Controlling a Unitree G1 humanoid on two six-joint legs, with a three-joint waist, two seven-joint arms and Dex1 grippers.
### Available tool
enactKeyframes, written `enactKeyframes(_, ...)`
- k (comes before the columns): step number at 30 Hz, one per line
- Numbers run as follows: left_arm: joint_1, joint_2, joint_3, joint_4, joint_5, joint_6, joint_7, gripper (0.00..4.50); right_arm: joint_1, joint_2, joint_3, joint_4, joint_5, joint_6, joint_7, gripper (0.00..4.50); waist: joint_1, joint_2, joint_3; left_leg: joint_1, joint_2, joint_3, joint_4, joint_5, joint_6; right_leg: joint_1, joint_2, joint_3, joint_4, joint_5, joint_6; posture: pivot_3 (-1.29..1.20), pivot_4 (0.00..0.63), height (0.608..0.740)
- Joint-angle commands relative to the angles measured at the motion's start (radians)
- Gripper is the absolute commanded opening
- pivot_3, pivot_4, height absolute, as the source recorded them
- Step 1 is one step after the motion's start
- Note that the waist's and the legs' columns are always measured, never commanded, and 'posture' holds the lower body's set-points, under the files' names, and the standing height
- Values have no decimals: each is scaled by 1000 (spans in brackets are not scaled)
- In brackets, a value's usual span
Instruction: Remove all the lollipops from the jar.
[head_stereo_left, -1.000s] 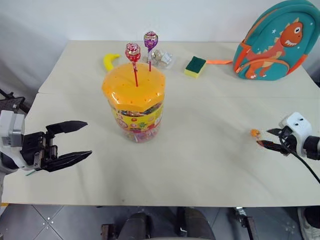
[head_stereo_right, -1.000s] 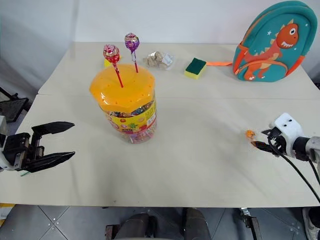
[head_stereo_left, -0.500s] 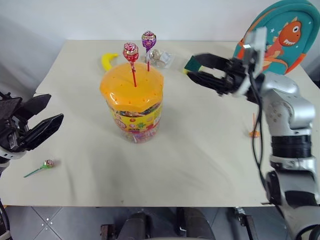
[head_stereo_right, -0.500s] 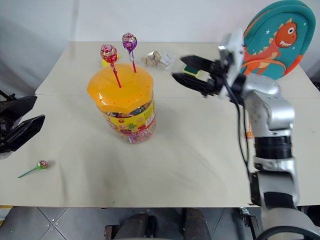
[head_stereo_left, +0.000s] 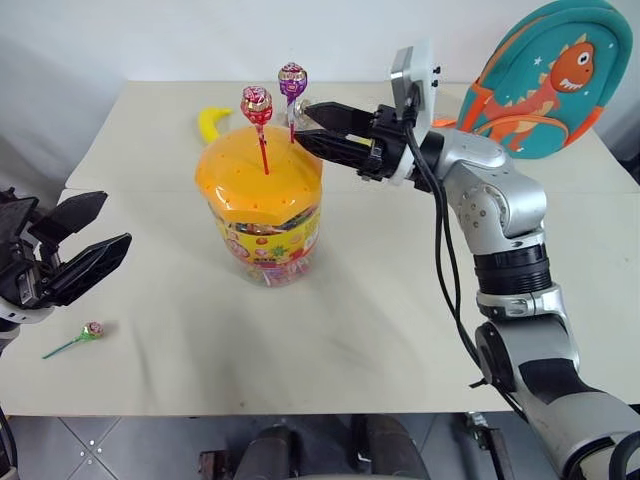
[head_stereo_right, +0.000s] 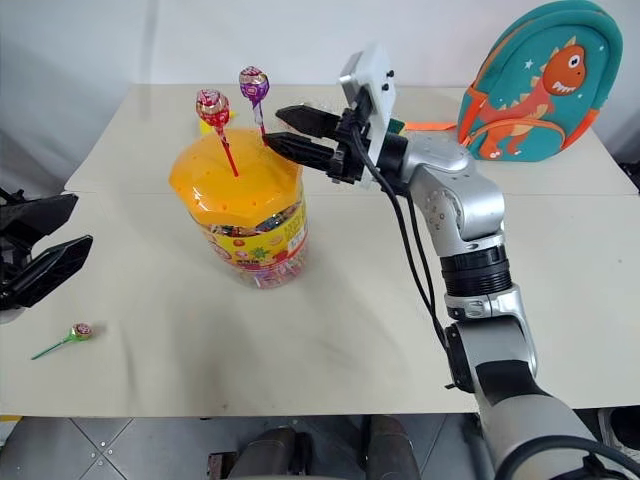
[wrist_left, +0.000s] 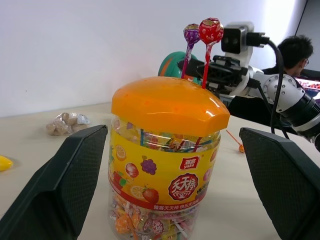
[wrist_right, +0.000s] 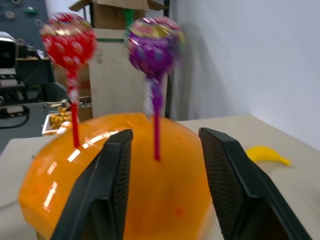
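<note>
While the left gripper (head_stereo_left: 80, 237) hangs with its fingers spread wide and empty over the table's (head_stereo_left: 400, 330) left edge, a green-stick lollipop (head_stereo_left: 92, 329) lies on the table just below it. Near the table's middle stands the jar (head_stereo_left: 262, 205), its orange lid on, with the red-pink lollipop (head_stereo_left: 256, 102) and the purple lollipop (head_stereo_left: 292, 79) standing upright in the lid's holes. From the right, the right gripper (head_stereo_left: 305, 123) reaches level over the lid, its fingers apart on either side of the purple lollipop's stick and closing on it, and the dinosaur backpack (head_stereo_left: 555, 75) stands at the far right corner.
</note>
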Motion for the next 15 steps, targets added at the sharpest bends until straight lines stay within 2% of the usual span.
enactKeyframes(1, 0, 3, 9, -34, -19, -7, 1, 4500, -42, 33, 0, -4, -12, 3, -32, 2017, 0, 0, 0, 0, 0, 0, 0, 0, 0, 0, 0, 0, 0, 0, 0, 0, 150, 740)
enactKeyframes(7, -11, 7, -1, -32, -24, -5, 1, 4500, -55, 54, 12, 6, -29, 8, -30, 106, 0, 0, 0, 0, -1, 0, 0, 0, 0, -1, 0, 0, 1, 0, 0, 0, 150, 740)
enactKeyframes(15, -51, 19, -36, -36, -26, 6, -6, 4500, -63, 52, -64, 23, 6, -20, -32, 47, 1, 0, 0, 0, -1, 0, 0, 0, 0, -1, 1, 0, 2, 0, 0, 0, 150, 740)
